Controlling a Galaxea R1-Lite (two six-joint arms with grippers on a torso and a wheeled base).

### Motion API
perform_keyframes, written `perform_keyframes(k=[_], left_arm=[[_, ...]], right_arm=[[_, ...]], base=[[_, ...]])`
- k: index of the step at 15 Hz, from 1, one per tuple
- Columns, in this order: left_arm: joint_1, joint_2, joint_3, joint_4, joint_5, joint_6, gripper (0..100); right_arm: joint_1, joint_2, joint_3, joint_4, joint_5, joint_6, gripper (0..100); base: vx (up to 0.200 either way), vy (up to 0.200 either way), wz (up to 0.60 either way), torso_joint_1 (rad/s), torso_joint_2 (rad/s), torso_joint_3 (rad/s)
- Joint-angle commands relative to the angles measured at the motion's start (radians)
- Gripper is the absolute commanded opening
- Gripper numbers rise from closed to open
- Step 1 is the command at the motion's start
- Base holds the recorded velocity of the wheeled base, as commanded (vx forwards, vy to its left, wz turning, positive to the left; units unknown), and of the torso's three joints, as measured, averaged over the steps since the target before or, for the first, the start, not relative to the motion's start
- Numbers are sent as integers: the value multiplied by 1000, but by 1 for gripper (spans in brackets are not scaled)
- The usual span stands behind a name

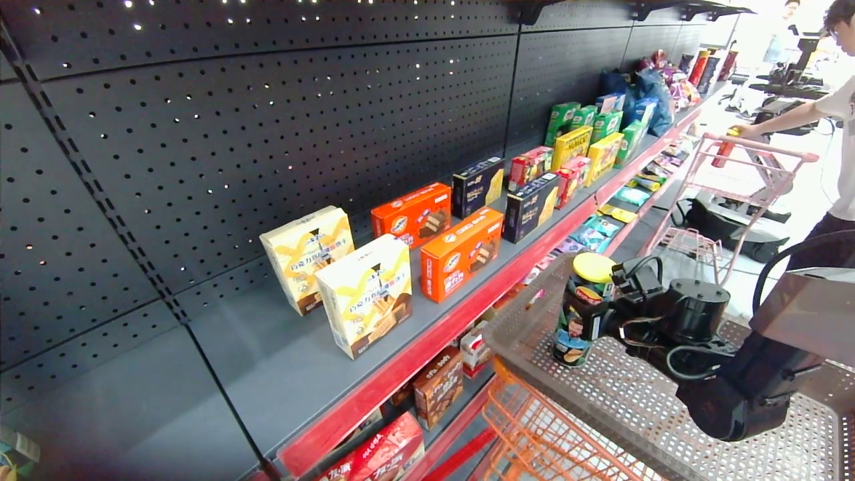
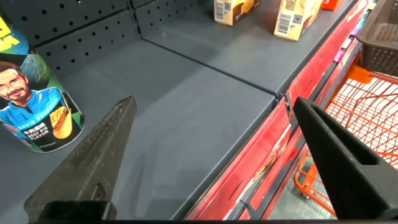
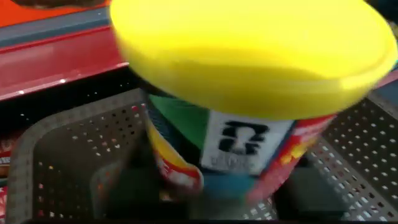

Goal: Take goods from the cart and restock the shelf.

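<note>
A tall snack can (image 1: 578, 317) with a yellow lid stands upright in the grey perforated cart basket (image 1: 621, 407), and my right gripper (image 1: 602, 319) is shut on its side. In the right wrist view the same can (image 3: 249, 124) looms close in the basket (image 3: 56, 162). My left gripper (image 2: 211, 168) is open over the bare grey shelf board (image 2: 186, 106), with nothing between its fingers. A second can (image 2: 37, 99), blue and green, stands upright on that shelf beside one finger. The shelf (image 1: 267, 347) has a red front edge.
Cream boxes (image 1: 364, 294), orange boxes (image 1: 461, 252) and dark boxes (image 1: 531, 204) stand in rows along the shelf, with free board to their left. An orange wire cart (image 1: 534, 434) sits under the grey basket. A pink cart (image 1: 735, 174) stands farther down the aisle.
</note>
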Motion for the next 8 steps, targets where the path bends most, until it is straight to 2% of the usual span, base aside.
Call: perform_keyframes(k=[1,3,4,5,8], left_arm=[[0,2,0,0,0,0,100],[0,2,0,0,0,0,100],[0,2,0,0,1,0,100],[0,2,0,0,0,0,100],[0,2,0,0,0,0,100]], right_arm=[[23,-56,-4,16,-1,16,0],[42,-136,-11,78,-26,36,0],[49,-257,-9,218,-116,41,0],[39,-340,2,332,-136,53,0],[20,-533,103,417,-139,71,0]], base=[[0,0,0,0,0,0],[0,0,0,0,0,0],[0,0,0,0,0,0],[0,0,0,0,0,0],[0,0,0,0,0,0]])
